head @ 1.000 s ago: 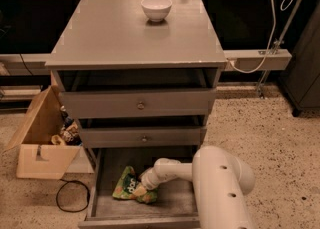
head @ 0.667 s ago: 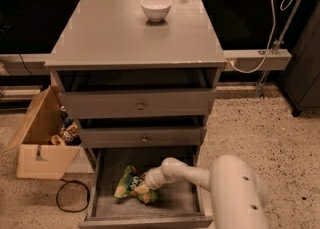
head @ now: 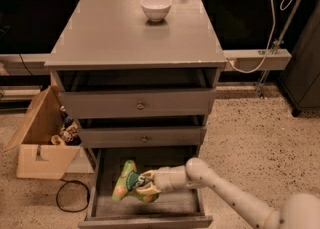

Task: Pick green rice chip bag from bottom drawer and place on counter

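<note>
We see the smooth, cream-shelled arm reaching from the lower right into the open bottom drawer, a wide grey wooden tray. The gripper is closed on the crumpled green rice chip bag, pinching its right side. The foil bag stands tilted on end over the drawer's plain floor, left of centre. The flat grey counter above carries a round white bowl near its back edge. An open cardboard box sits left of the cabinet.
</note>
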Robot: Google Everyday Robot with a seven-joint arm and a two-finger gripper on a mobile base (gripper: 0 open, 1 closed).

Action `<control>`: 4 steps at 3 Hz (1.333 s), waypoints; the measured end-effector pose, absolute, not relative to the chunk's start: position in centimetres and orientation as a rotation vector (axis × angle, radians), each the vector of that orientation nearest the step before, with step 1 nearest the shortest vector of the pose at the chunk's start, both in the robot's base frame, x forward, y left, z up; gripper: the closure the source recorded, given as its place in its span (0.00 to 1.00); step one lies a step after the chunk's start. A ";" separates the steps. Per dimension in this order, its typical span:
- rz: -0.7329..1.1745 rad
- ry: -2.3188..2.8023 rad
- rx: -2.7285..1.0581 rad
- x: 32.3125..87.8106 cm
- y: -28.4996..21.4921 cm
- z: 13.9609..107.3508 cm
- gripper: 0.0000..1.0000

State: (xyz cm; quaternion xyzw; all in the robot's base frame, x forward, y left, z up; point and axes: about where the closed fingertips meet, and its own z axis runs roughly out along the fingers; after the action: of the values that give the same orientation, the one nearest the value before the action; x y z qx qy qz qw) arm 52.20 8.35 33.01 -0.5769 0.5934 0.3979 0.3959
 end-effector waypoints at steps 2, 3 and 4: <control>0.901 1.393 -1.389 50.5 -1.7 40.1 1.00; 0.906 1.337 -1.371 51.4 -1.4 42.7 1.00; 0.770 1.258 -1.419 52.4 -0.5 53.7 1.00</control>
State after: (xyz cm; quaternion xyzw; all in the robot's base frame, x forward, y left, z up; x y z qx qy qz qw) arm 52.39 -0.49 53.68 -0.5919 0.5249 0.3213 0.5205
